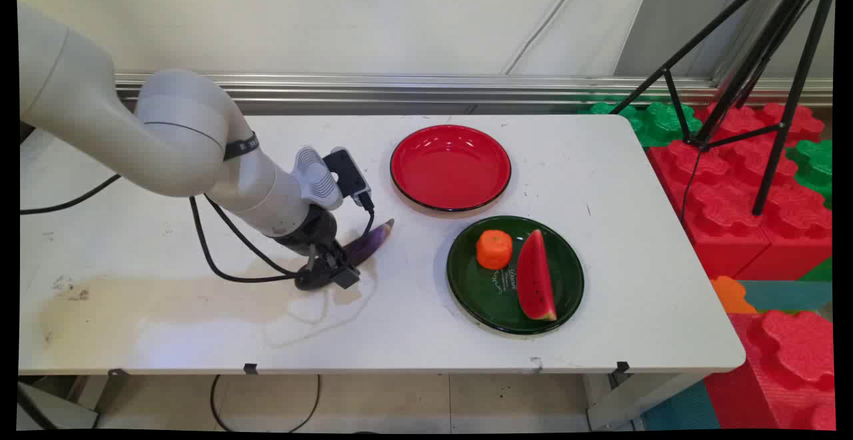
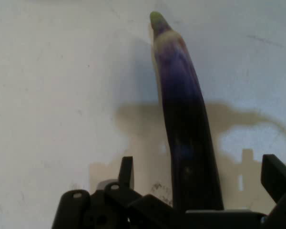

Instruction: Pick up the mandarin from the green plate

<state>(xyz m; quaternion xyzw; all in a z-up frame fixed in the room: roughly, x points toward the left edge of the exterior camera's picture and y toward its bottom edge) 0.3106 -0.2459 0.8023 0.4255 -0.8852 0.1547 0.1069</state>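
Eggplant (image 2: 186,138) between spread gripper (image 2: 200,179) fingers, mid-table (image 1: 200,320).

An eggplant (image 1: 370,242) lay on the table (image 1: 626,240), left of the plate (image 1: 566,273) that held a watermelon slice (image 1: 535,277) and, to that slice's left, a carrot piece (image 1: 494,249). An empty plate (image 1: 450,167) sat behind that plate.
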